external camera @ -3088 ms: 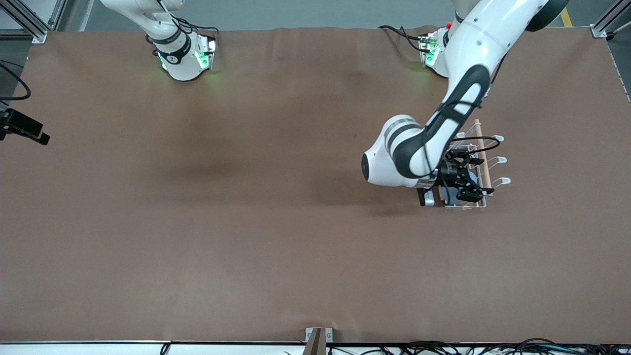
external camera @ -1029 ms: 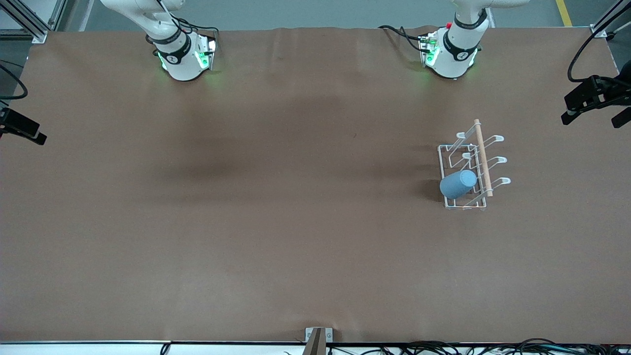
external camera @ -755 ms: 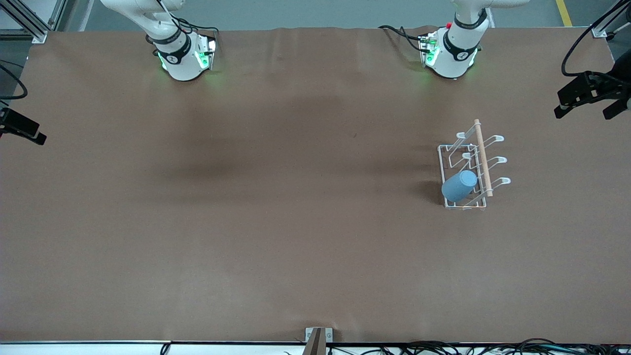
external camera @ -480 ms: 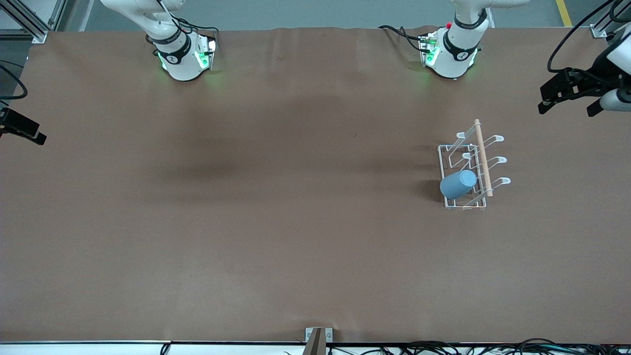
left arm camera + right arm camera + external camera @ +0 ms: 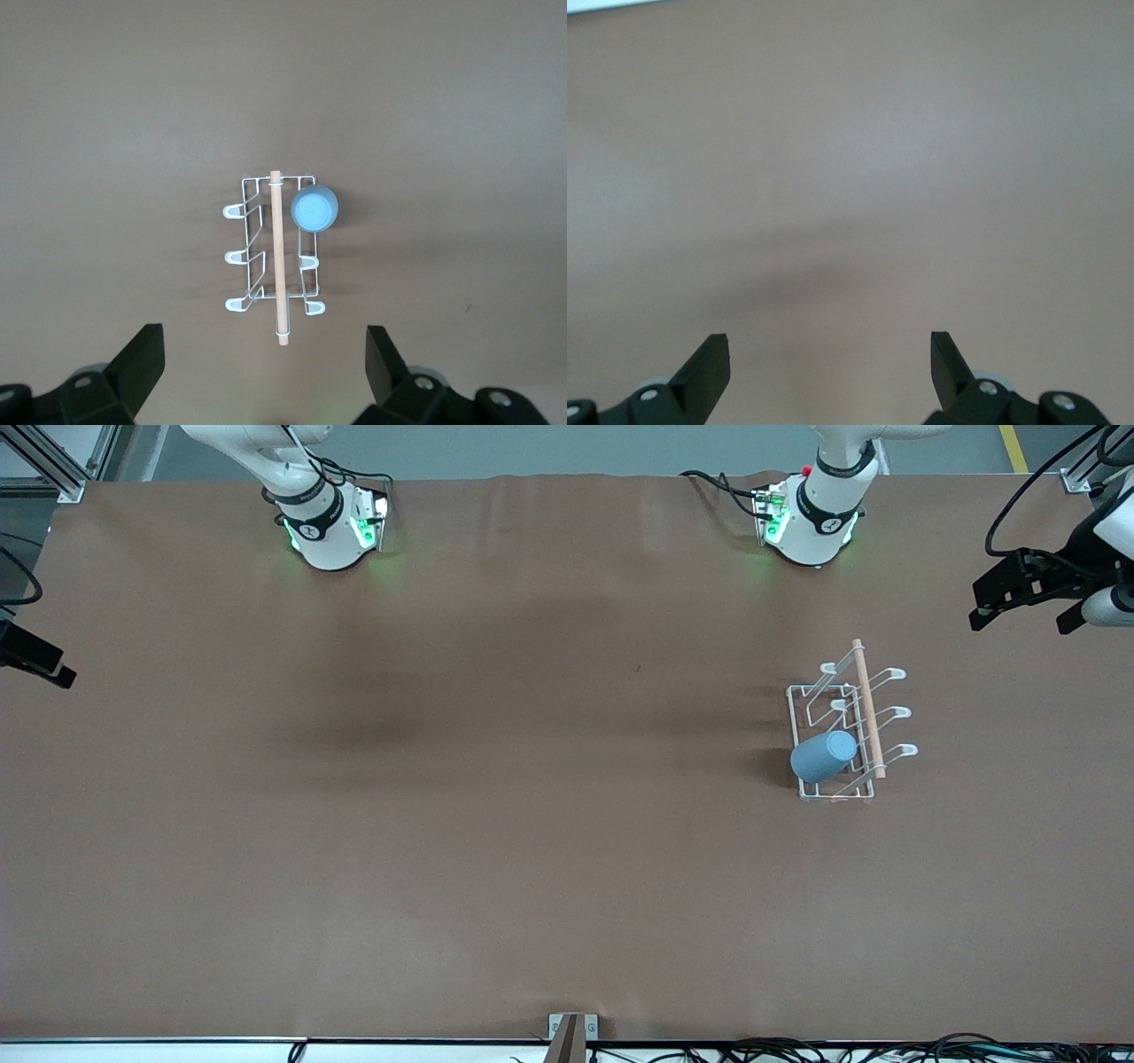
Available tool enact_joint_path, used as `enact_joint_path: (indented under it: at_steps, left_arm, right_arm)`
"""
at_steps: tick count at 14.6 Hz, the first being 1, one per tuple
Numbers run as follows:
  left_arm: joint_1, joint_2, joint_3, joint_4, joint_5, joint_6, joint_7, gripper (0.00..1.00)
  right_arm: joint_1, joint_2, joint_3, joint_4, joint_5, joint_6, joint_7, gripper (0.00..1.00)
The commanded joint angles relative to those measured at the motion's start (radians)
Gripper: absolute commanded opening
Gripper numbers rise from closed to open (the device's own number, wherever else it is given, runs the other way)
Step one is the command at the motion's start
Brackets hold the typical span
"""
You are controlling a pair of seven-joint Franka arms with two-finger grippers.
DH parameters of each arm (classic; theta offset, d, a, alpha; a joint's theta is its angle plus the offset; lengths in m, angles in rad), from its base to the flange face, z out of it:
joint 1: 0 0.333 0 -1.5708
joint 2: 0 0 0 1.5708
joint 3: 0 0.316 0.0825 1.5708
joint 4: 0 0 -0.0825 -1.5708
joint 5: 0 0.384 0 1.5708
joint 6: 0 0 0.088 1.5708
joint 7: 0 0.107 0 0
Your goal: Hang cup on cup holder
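The light-blue cup hangs upside down and tilted on a prong of the white wire cup holder, at the corner nearest the front camera. In the left wrist view the cup shows its closed bottom, on the rack. My left gripper is open and empty, high over the table's edge at the left arm's end, clear of the rack; its own view looks down on the rack. My right gripper waits open and empty at the right arm's end; its view shows only bare table.
The brown table cover spreads across the whole view. The two arm bases stand along the table's edge farthest from the front camera. Cables lie along the edge nearest it.
My left gripper has let go of the cup on the rack and pulled up and away to the left arm's end of the table. The cup stays on its prong.
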State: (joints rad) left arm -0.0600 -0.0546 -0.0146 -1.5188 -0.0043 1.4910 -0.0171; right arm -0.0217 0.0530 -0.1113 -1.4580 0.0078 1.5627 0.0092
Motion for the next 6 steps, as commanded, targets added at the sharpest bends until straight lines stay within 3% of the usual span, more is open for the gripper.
enact_joint_path:
  at_steps: [1,6]
  left_arm:
    - [0.002,0.012,0.001,0.02,0.001,-0.005,-0.001,1.0]
    - [0.002,0.01,0.002,0.017,-0.023,-0.003,-0.003,1.0]
  right_arm:
    - [-0.008,-0.007,0.012,-0.001,-0.003,0.039,0.005,1.0]
    - [-0.006,-0.007,0.013,0.001,-0.003,0.049,-0.006,1.0]
